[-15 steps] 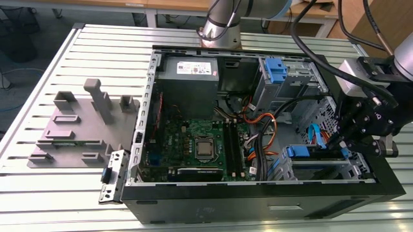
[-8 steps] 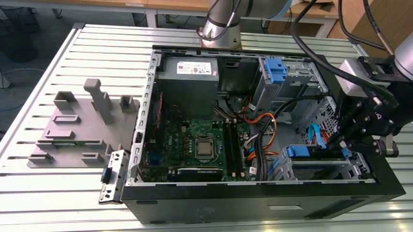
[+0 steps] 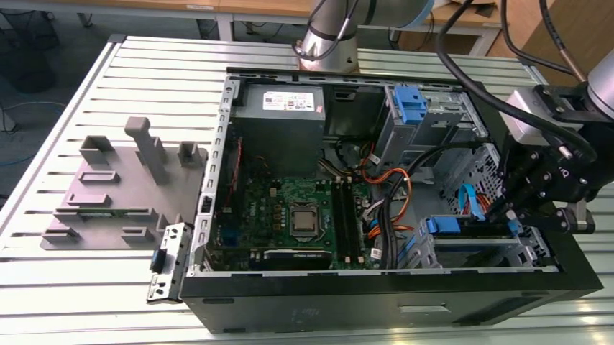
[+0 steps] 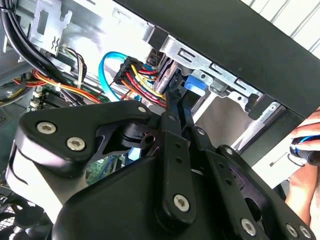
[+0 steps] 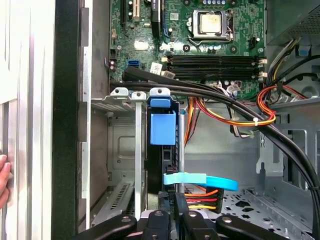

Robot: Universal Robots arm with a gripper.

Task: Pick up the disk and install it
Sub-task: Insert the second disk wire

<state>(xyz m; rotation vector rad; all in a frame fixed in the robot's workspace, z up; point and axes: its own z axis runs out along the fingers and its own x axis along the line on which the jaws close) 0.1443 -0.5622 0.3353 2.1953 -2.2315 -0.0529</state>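
Observation:
The disk (image 5: 162, 150) stands on edge in the lower drive cage (image 5: 122, 145) of the open computer case, its blue plastic tab (image 5: 163, 127) facing the motherboard. In the exterior view, the disk (image 3: 461, 231) sits in the cage at the case's front right corner. My gripper (image 5: 173, 202) is at the disk's cable end, fingers drawn together and shut, tips close to the drive's edge. It is over the case's right wall in the exterior view, gripper (image 3: 510, 214). In the second wrist view, the gripper (image 4: 175, 80) points at the blue tab (image 4: 194, 84).
Power and data cables (image 5: 225, 110) run beside the cage, and a light blue cable (image 5: 200, 180) crosses near my fingers. The case holds a power supply (image 3: 283, 108), an upper cage with a blue bracket (image 3: 408, 104) and a motherboard (image 3: 298, 208). A person's hand (image 4: 305, 165) rests outside the case wall.

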